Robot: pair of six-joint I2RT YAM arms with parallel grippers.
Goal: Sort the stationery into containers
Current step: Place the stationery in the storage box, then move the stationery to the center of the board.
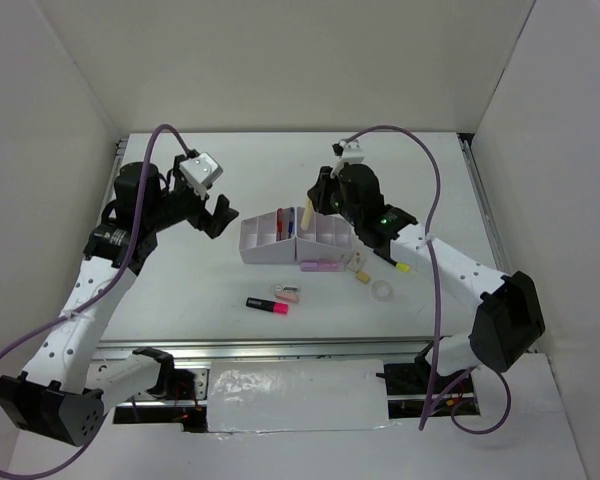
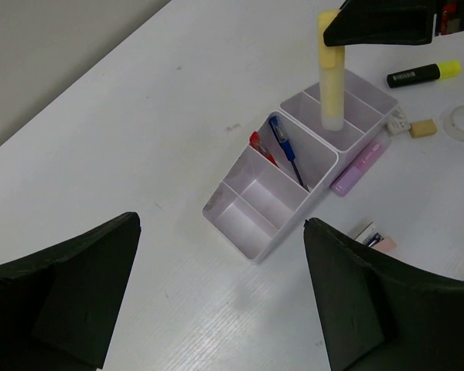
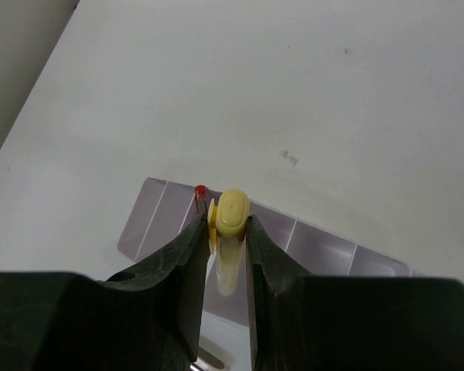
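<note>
My right gripper (image 3: 229,232) is shut on the cream stick (image 3: 230,232) and holds it upright with its lower end inside a compartment of the white organiser (image 1: 270,252); the stick also shows in the top view (image 1: 305,221) and the left wrist view (image 2: 331,73). A blue pen (image 2: 284,148) and a red pen (image 2: 261,146) lie in the organiser (image 2: 247,228). A purple marker (image 1: 321,266), black-pink highlighter (image 1: 267,304), pink eraser (image 1: 286,293), tan eraser (image 1: 361,276), tape ring (image 1: 383,291) and black-yellow highlighter (image 2: 422,73) lie on the table. My left gripper (image 1: 212,211) is open and empty, raised left of the organiser.
White walls close in the table at the back and both sides. A metal rail (image 1: 280,350) runs along the near edge. Purple cables loop above both arms.
</note>
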